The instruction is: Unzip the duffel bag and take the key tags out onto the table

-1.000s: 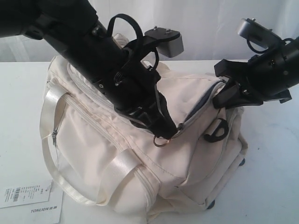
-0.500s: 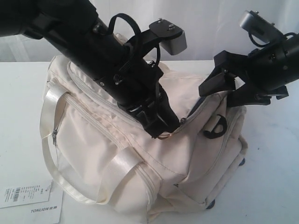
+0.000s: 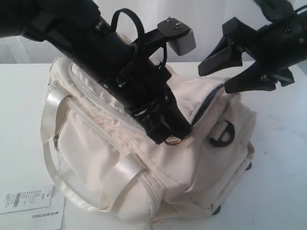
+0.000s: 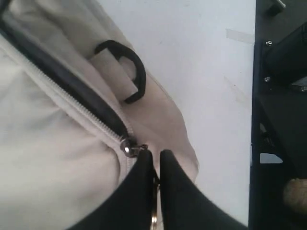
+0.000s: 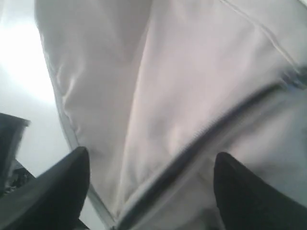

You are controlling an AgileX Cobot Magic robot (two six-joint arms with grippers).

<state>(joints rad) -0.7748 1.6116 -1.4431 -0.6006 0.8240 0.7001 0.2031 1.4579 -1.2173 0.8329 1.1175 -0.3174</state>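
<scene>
The only writing I can read is "TONLION" on a white paper tag (image 3: 47, 216) lying on the table (image 3: 278, 167), well away from both grippers past the handle end of the duffel bag (image 3: 105, 158). A second paper tag (image 3: 24, 200) overlapping it carries a barcode and lines of print too small for me to make out. My left gripper (image 3: 171, 135) is pressed down on the top of the bag with its fingers nearly together, pinching a metal pull ring (image 3: 173, 140) that shows just under the fingertips. The left wrist view gives me what the exterior view cannot: the zip slider (image 4: 128, 147) sits right at the fingertips. From there the zip stands parted, showing a dark gap, and a black strap ring (image 4: 130, 72) lies on the fabric just beyond. From the exterior view I see that same gap running from the left gripper towards the bag end under my right gripper (image 3: 215, 80). That one hangs above the bag with its fingers spread wide and nothing between them, not touching the fabric. The right wrist view is blurred. It shows only cream fabric and a zip line passing below the two spread fingers, with a strip of table off to one side. The bag itself lies on the table directly beneath both grippers, its shiny ribbon handle (image 3: 48, 120) draped down the side away from the right gripper.
</scene>
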